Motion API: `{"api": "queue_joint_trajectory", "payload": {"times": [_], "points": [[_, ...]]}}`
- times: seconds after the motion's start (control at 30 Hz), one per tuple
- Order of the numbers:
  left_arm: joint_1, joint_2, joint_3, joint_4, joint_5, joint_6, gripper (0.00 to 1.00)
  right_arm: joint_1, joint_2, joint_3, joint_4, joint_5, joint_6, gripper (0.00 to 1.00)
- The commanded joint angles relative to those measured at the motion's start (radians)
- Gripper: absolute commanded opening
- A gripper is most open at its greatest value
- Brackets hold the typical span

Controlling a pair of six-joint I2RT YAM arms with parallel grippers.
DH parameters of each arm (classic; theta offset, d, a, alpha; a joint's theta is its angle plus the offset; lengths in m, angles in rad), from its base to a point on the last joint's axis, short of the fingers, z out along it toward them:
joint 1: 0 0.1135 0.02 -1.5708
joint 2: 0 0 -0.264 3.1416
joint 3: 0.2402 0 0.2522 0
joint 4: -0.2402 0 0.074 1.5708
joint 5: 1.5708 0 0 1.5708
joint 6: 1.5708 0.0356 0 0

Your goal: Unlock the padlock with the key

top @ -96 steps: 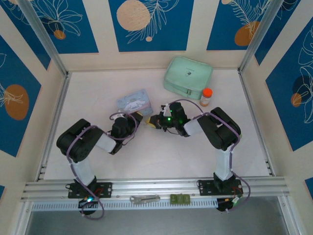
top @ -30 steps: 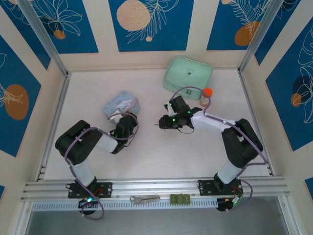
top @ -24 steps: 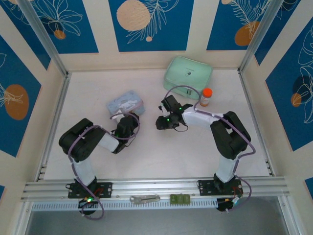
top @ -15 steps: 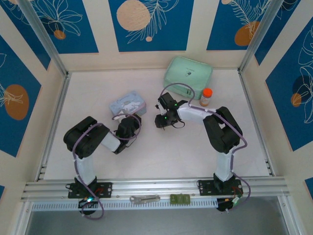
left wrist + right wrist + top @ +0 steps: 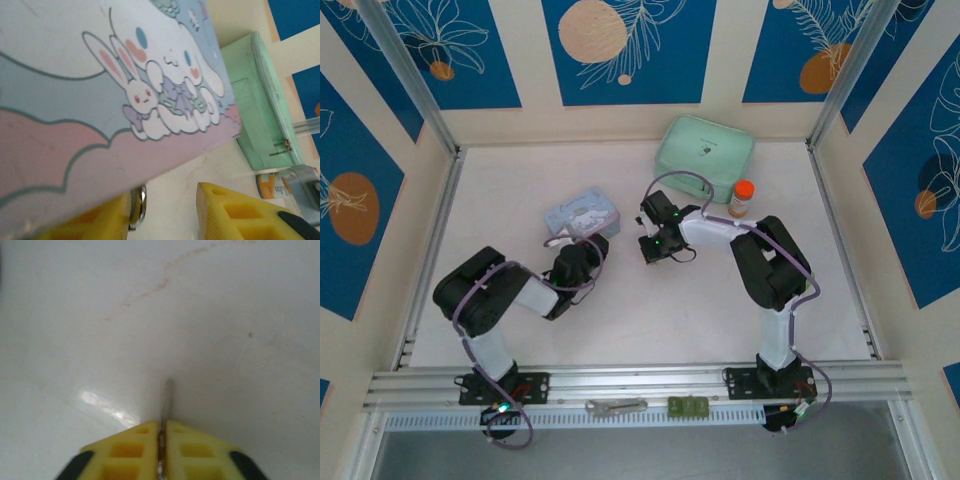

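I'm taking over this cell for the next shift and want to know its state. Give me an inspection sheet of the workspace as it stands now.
surface: white table, faint brownish scuff.
job's things: key, thin and silvery, tip sticking out over the table; small metal loop, maybe the padlock's shackle.
clutter: pale blue cartoon tin, mint green case, orange-capped bottle; wrench-like tool and green block on the front rail.
grippers: left gripper open beside the tin; right gripper shut on the key.
cables: purple cable looped along each arm.
surroundings: blue-and-cream patterned walls.
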Motion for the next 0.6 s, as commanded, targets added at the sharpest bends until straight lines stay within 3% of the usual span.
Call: {"api": "queue_joint_trajectory", "payload": {"times": [0.0, 0.13, 0.3, 0.43, 0.57], "points": [[0.001, -0.090, -0.033, -0.052, 0.019, 0.009, 0.40, 0.011, 0.012, -0.011, -0.010, -0.022, -0.003, 0.01], [0.000, -0.229, -0.036, -0.220, 0.056, 0.020, 0.43, 0.010, -0.030, -0.046, 0.028, -0.030, -0.009, 0.00], [-0.004, -0.386, 0.034, -0.495, 0.139, 0.038, 0.48, -0.004, -0.145, -0.151, 0.157, -0.140, -0.025, 0.00], [-0.004, -0.392, 0.072, -0.547, 0.208, -0.026, 0.49, -0.004, -0.232, -0.240, 0.270, -0.225, -0.052, 0.00], [-0.021, -0.335, 0.093, -0.471, 0.254, -0.113, 0.49, 0.019, -0.310, -0.316, 0.373, -0.252, -0.081, 0.00]]}}
